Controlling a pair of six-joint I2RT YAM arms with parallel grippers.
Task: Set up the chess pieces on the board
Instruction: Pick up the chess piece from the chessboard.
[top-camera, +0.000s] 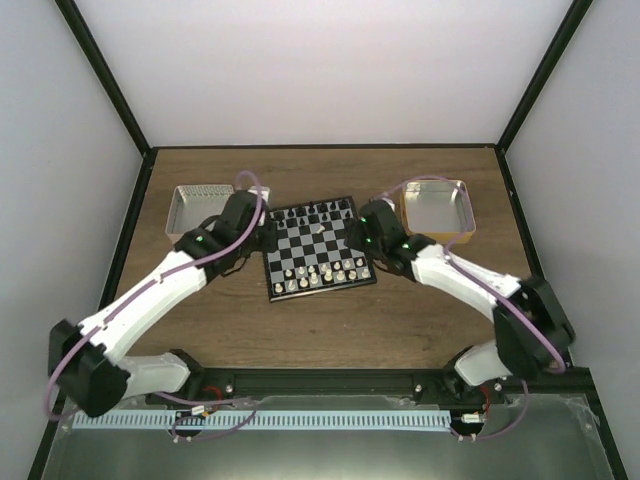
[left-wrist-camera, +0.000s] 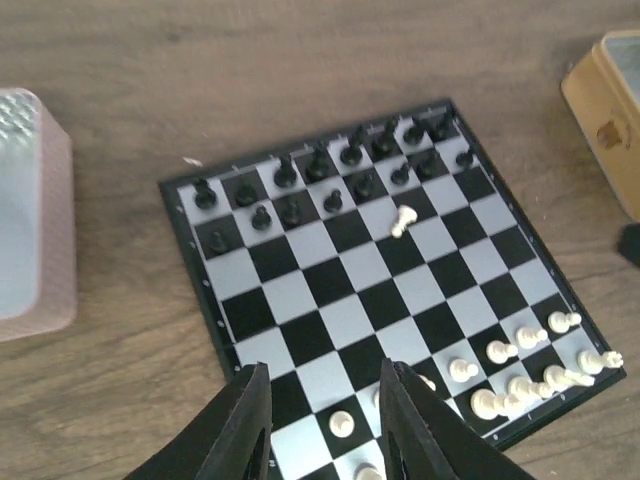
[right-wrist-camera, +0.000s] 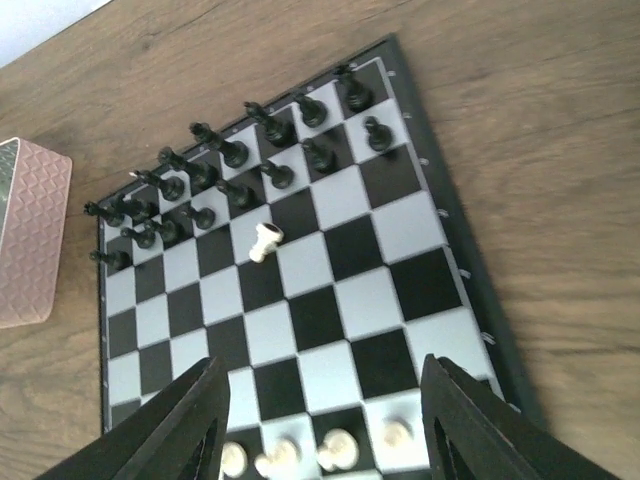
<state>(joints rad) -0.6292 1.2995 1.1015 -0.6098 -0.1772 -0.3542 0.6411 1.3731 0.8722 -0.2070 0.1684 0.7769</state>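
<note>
The board (top-camera: 318, 246) lies mid-table between both arms. Cream chess pieces (top-camera: 325, 273) stand in its two near rows, and black pieces (top-camera: 318, 211) fill the far rows. One cream piece (left-wrist-camera: 403, 221) lies tipped on its side just in front of the black rows; the right wrist view shows this tipped piece (right-wrist-camera: 264, 241) too. My left gripper (left-wrist-camera: 325, 372) hovers over the board's near-left corner, jaws apart, holding nothing, with a cream pawn (left-wrist-camera: 341, 423) on a square below the gap. My right gripper (right-wrist-camera: 322, 365) hangs wide open above the near cream row (right-wrist-camera: 335, 450).
A silver tray (top-camera: 200, 207) with pinkish sides sits left of the board. A gold tin (top-camera: 437, 207) sits to its right, close behind the right arm. Black frame posts and white walls enclose the wooden table.
</note>
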